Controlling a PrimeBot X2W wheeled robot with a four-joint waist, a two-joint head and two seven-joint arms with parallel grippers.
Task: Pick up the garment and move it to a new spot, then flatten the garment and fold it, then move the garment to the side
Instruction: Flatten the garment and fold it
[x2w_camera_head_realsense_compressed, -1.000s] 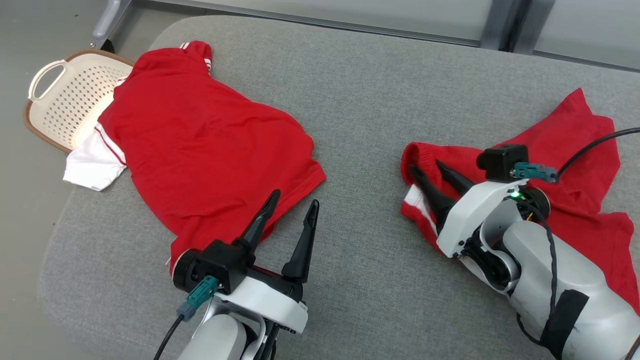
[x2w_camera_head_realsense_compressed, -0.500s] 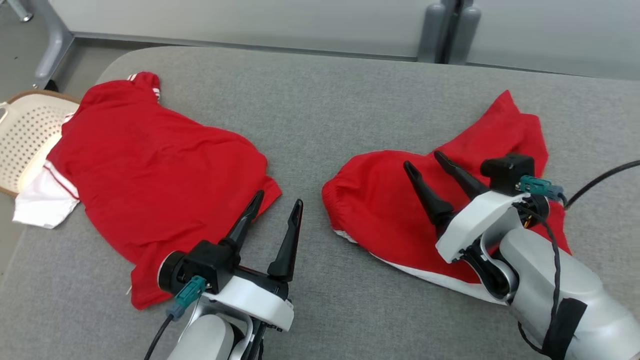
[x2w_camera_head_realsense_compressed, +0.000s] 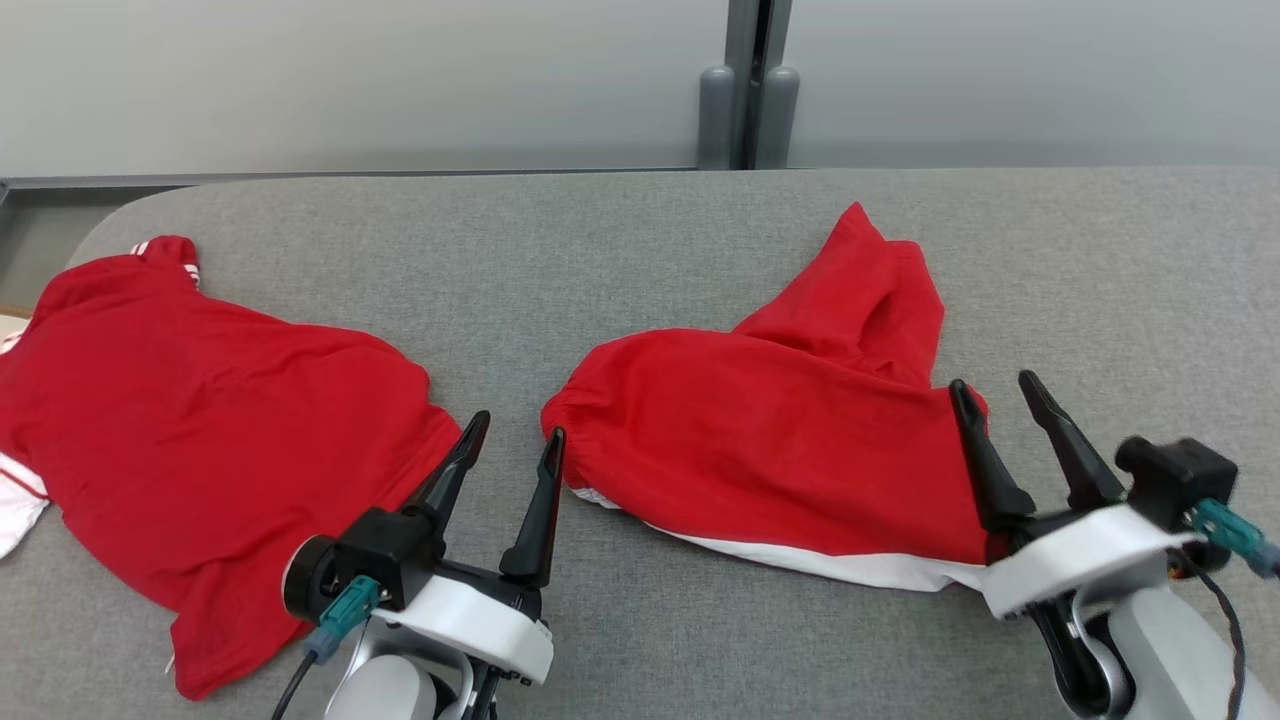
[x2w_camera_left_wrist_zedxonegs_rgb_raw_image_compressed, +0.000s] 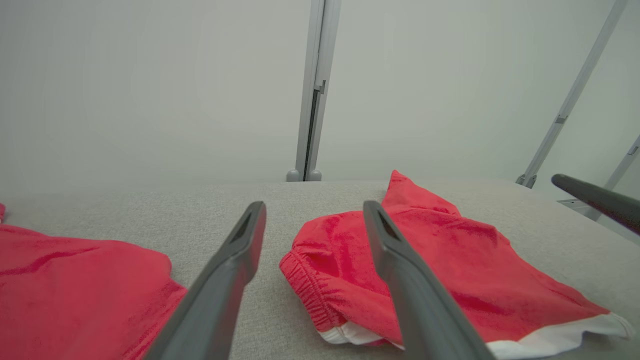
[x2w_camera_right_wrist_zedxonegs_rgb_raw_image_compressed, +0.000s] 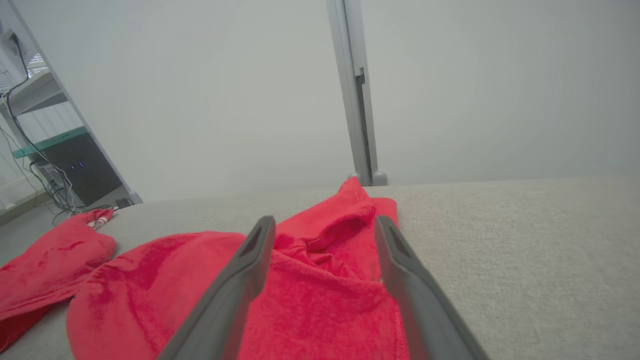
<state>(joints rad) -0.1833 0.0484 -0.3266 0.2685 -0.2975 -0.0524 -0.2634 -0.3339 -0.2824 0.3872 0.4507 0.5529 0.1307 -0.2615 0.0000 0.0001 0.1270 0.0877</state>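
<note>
Red shorts (x2w_camera_head_realsense_compressed: 780, 450) on grey pad (x2w_camera_head_realsense_compressed: 600, 260), red shirt (x2w_camera_head_realsense_compressed: 200, 430) beside, post (x2w_camera_head_realsense_compressed: 748, 100) behind

We saw bright, even, diffuse light and no glare. Only faint, soft shadows lay under the red shorts (x2w_camera_head_realsense_compressed: 780, 440) on the grey bench (x2w_camera_head_realsense_compressed: 640, 230). At the lower right of the head view, the camera mount on the right gripper (x2w_camera_head_realsense_compressed: 990, 380) was slightly smeared. In both wrist views the jaws blurred toward the bottom edge, and in the left one a wall post (x2w_camera_left_wrist_zedxonegs_rgb_raw_image_compressed: 570, 100) leaned at the upper right.
</note>
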